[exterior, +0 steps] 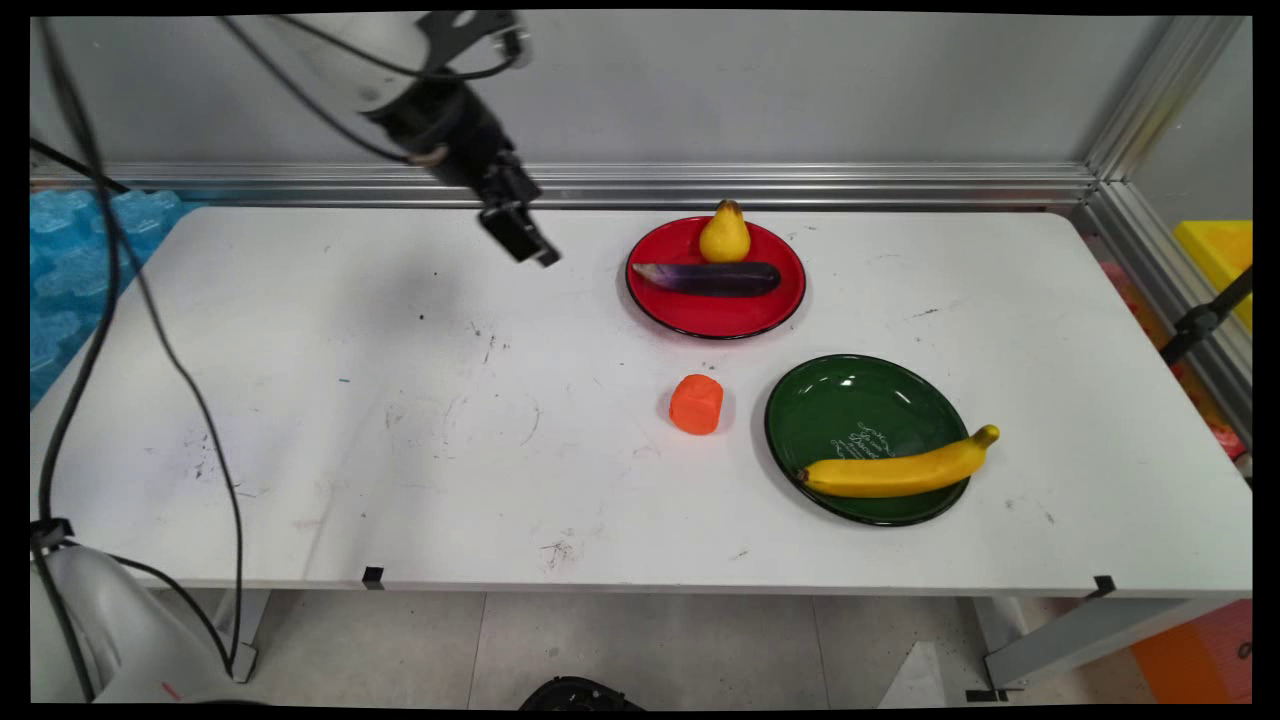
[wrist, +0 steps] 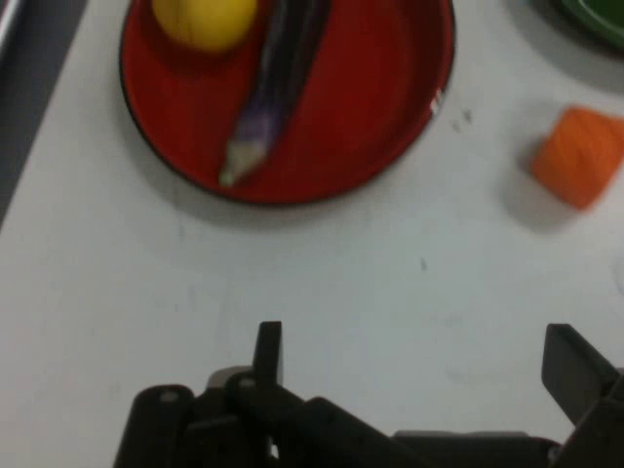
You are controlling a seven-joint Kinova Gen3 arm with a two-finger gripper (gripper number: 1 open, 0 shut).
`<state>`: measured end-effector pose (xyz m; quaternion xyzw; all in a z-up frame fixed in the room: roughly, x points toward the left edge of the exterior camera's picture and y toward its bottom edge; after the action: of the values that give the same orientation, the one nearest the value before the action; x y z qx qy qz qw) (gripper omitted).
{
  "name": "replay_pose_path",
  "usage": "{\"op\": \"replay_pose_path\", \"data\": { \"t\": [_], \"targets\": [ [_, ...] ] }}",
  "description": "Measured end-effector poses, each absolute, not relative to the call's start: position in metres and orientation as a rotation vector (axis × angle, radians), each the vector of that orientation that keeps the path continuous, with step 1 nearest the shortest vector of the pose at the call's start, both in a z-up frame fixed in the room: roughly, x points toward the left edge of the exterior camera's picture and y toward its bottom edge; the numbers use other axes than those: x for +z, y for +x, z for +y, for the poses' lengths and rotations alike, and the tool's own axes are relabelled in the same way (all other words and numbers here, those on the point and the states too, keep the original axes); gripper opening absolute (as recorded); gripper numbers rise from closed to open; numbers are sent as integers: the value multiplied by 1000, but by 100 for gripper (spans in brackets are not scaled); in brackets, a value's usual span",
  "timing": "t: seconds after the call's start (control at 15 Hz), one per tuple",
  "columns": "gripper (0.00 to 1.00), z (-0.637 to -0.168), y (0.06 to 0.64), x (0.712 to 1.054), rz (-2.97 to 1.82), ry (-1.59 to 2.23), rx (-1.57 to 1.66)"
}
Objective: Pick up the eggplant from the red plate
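Gripper (exterior: 528, 240) raised, tilted toward red plate (exterior: 790, 300); jaws wide apart, empty.

The main camera stood above the near side of the worktop (exterior: 400, 450) and looked down across it to the wall. The hand camera looked down from close above, past the fingers (wrist: 268, 353). Both views showed the red plate (exterior: 715, 315) (wrist: 370, 127) and the orange block (exterior: 696, 404) (wrist: 579, 156).

Below me the white table (exterior: 400, 400) bears a red plate (exterior: 740, 315), a green plate (exterior: 850, 395) and what looks like an orange block (exterior: 696, 404).
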<state>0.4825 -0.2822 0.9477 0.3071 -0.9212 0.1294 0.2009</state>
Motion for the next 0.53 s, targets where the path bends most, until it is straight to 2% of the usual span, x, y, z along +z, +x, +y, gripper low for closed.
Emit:
{"op": "replay_pose_path", "data": {
  "t": [0.53],
  "targets": [
    [100, -365, 436, 911, -2541, 827, 404]
  ]
}}
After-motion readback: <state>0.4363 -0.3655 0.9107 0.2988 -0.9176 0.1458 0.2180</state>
